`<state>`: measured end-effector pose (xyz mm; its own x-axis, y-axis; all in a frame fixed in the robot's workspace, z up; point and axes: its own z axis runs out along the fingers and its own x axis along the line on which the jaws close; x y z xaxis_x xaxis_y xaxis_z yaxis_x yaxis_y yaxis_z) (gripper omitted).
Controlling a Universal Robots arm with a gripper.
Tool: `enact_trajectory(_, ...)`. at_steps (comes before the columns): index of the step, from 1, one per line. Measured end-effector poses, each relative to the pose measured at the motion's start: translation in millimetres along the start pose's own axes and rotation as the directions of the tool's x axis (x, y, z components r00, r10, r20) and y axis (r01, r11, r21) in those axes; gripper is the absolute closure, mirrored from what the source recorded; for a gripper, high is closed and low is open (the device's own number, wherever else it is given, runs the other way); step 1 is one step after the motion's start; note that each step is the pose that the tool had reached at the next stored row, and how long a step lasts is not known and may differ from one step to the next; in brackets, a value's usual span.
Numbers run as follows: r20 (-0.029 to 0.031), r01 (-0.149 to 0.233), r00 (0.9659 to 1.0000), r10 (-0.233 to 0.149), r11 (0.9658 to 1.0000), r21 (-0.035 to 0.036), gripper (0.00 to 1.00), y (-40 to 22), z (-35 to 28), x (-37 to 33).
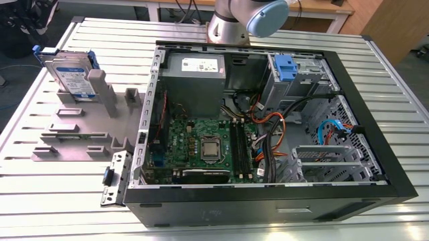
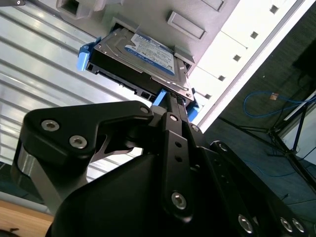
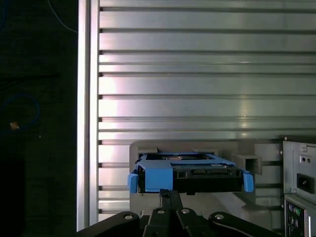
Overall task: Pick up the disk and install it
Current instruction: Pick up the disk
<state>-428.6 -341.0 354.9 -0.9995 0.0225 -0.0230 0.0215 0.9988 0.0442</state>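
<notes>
With claw (image 3: pixel 169 194) narrow and empty near disk (image 3: pixel 190 177), probably best to widen, centre over it, then grip squarely.

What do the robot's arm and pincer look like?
The arm is a silver-grey metal tube with a light blue joint cap. The pincer is matte black, built of angular linkage bars with rounded ends, joined by silver bolts.
</notes>
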Motion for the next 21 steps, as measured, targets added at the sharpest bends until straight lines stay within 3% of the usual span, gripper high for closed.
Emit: enact_trajectory(21,-0.0015,0.032,0.9995,-0.032,0.9995,-0.0008,0.89,0.0,0.0,0.0)
